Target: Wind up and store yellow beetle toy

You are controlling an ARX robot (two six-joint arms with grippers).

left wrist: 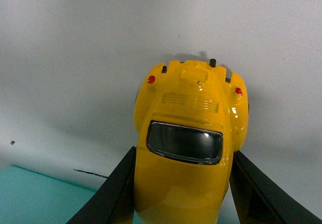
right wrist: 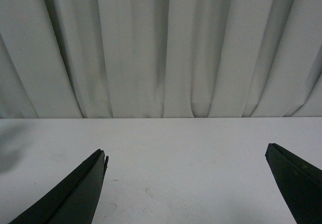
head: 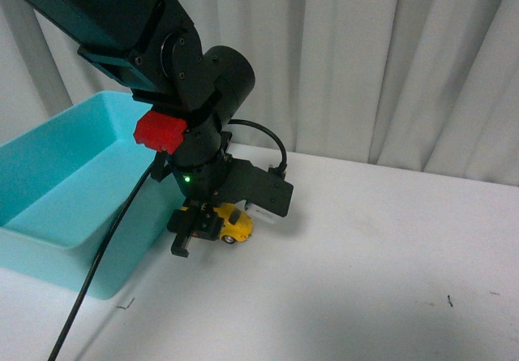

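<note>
The yellow beetle toy (head: 233,222) is a small glossy car with a dark rear window, low over the white table just right of the teal bin. My left gripper (head: 197,229) is shut on it, the black fingers (left wrist: 114,189) pressing both sides of the yellow beetle toy (left wrist: 188,133) in the left wrist view, its tail with red lamps pointing away from the camera. My right gripper (right wrist: 186,156) stands open over bare table with nothing between its fingers; it does not show in the front view.
A teal bin (head: 57,239) stands at the left, its wall right beside the held toy. A black cable (head: 101,264) hangs from the left arm across the bin's front. Grey curtains (head: 389,61) close off the back. White table (head: 365,280) spreads to the right.
</note>
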